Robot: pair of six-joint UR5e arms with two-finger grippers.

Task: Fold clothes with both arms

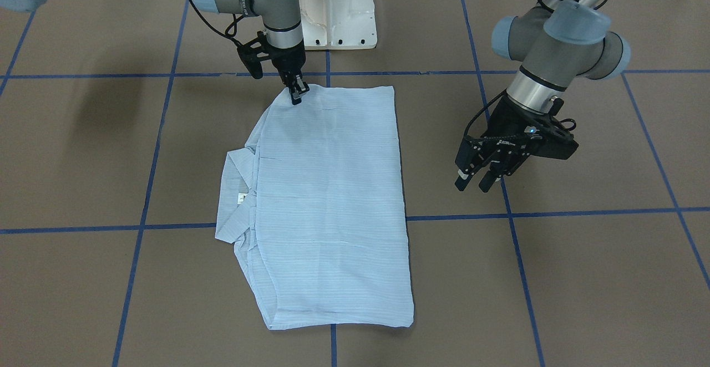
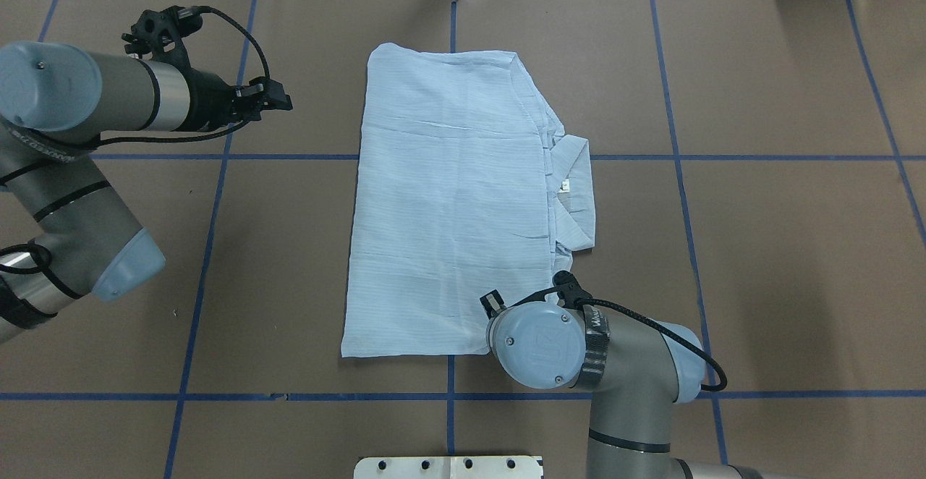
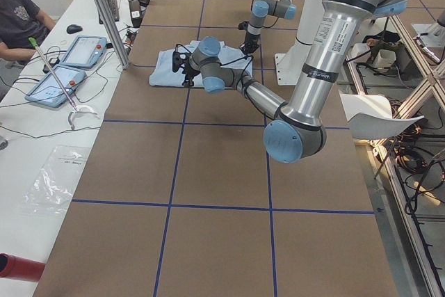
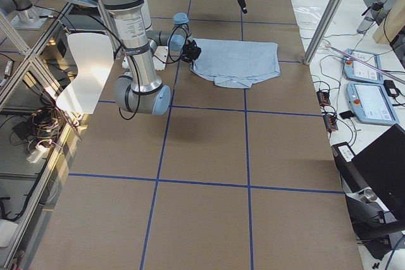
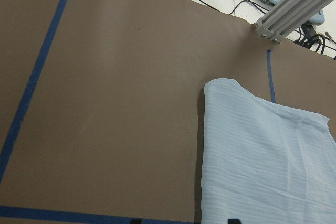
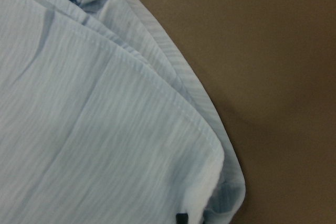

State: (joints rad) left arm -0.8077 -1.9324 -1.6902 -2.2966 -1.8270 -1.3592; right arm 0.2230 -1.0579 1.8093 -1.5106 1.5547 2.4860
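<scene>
The light-blue striped shirt (image 1: 333,200) lies flat on the brown table, folded into a long rectangle, with its collar (image 1: 236,200) and white neck label sticking out on one long side. It also shows from overhead (image 2: 448,204). My right gripper (image 1: 297,93) stands on the shirt's corner nearest the robot base, with its jaws together on the cloth edge (image 6: 105,129). From overhead that gripper is hidden under its wrist. My left gripper (image 1: 474,183) is open and empty. It hovers above bare table beside the shirt's hem end (image 5: 262,161), apart from the shirt.
The white pedestal base (image 1: 338,18) stands at the robot's edge of the table. Blue tape lines (image 1: 144,200) cross the brown tabletop. An aluminium post (image 5: 294,3) rises at the far edge. An operator (image 3: 17,19) and tablets (image 3: 66,67) are beyond it.
</scene>
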